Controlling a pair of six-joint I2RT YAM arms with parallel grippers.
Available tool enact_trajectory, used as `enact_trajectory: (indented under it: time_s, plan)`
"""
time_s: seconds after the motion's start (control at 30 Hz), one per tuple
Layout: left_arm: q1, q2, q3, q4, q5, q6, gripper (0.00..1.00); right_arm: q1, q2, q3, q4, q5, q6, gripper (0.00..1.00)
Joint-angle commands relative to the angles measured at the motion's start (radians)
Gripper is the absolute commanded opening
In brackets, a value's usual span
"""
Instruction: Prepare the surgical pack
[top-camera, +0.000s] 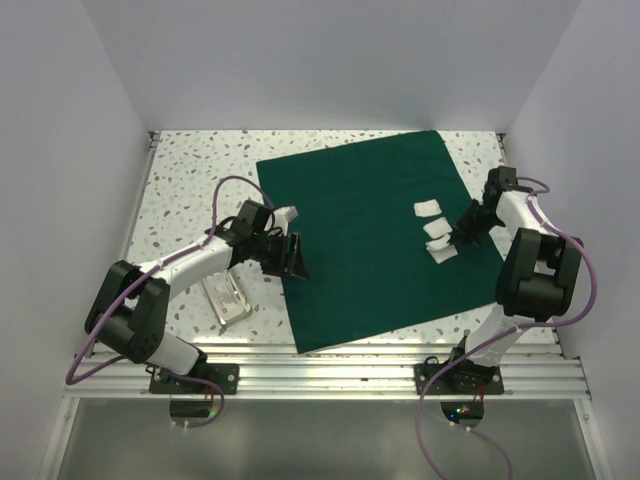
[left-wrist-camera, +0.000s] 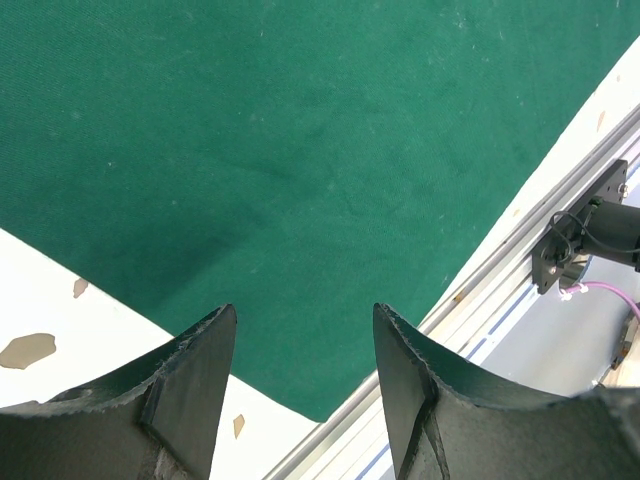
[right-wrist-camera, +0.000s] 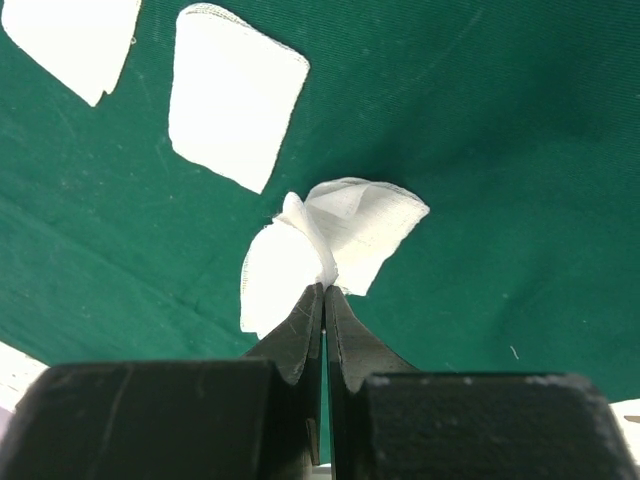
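The surgical pack (top-camera: 365, 235) is a dark green cloth spread flat as a broad square sheet; it fills the left wrist view (left-wrist-camera: 300, 150) and the right wrist view (right-wrist-camera: 500, 120). Three white gauze squares lie on its right part. My right gripper (top-camera: 455, 240) is shut on the nearest gauze square (right-wrist-camera: 335, 245), pinching its crumpled middle. The other two gauze squares (right-wrist-camera: 235, 95) (right-wrist-camera: 70, 40) lie flat beyond it. My left gripper (left-wrist-camera: 305, 330) is open and empty, over the cloth's left edge near its front corner.
A metal tray (top-camera: 228, 300) lies on the speckled table left of the cloth, near the left arm. The table's aluminium rail (top-camera: 380, 365) runs along the front edge. White walls close in the sides and back.
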Motion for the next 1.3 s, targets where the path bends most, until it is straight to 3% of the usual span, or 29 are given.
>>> enact_trajectory:
  time_s: [0.0,1.27]
  plan:
    - [0.007,-0.002,-0.001,0.039,0.022,0.009,0.61,-0.006,-0.022,0.022,-0.029,0.016,-0.027,0.00]
    - [0.007,0.012,0.001,0.038,0.013,0.005,0.61,-0.008,0.095,0.025,0.017,0.079,-0.077,0.00]
